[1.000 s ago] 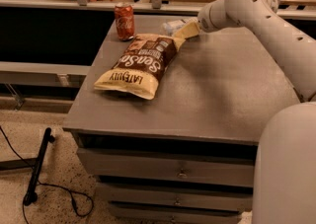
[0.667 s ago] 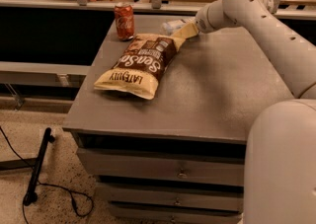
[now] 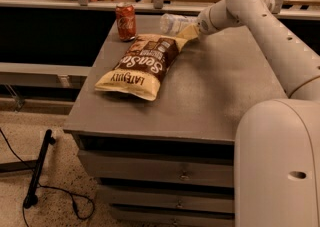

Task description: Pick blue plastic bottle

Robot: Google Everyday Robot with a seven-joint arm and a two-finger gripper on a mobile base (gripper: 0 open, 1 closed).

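The blue plastic bottle is a small clear bottle lying on its side at the far edge of the grey table. It lies between the red soda can and my arm. My gripper reaches in from the right and sits at the bottle's right end, just above the top corner of the chip bag. The bottle's right end is hidden behind the gripper.
The chip bag lies flat on the left half of the table, close under the bottle. The soda can stands upright at the far left corner. My white arm spans the right side. A rail and shelving run behind the table.
The gripper stays at the bottle's right end. The big near part of my arm has come further left into view. The bottle has shifted and turned a little; the can and bag have not moved.
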